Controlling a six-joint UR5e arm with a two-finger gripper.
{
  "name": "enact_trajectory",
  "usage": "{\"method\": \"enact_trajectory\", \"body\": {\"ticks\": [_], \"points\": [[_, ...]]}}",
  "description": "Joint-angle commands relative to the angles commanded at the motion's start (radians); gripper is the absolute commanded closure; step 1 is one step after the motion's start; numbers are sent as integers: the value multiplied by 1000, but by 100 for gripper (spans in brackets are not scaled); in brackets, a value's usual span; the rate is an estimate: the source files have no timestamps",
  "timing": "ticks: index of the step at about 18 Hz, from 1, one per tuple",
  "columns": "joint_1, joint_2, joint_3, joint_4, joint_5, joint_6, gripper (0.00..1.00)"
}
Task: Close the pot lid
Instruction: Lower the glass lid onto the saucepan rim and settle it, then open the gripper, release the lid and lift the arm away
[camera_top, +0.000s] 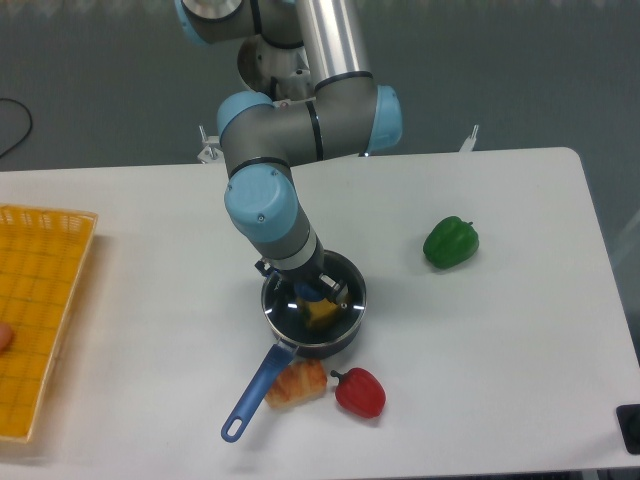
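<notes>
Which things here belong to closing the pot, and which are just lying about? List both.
Job: pot, pot lid, gripper above the lid's middle.

Lying about: green pepper, red pepper, bread piece beside the pot's handle, yellow basket, yellow item inside the pot.

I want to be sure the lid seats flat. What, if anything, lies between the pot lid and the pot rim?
Nothing visible does. The pot lid sits over the pot, with the tool at its knob. A yellow item shows through the glass, inside the pot.
</notes>
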Motion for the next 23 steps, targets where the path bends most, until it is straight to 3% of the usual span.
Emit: {"method": "enact_trajectory", "body": {"ticks": [2,5,7,13,16,18,23], "points": [[3,2,3,-8,8,87,0],[5,8,3,-9,0,89,0],[40,60,9,-15,-29,59,0],[135,78,97,-17,-152,78,0],[213,109,95,-26,-196,253,0],[258,120,95,-64,-204,379,0],[330,146,89,-101,-212,528,0]]}}
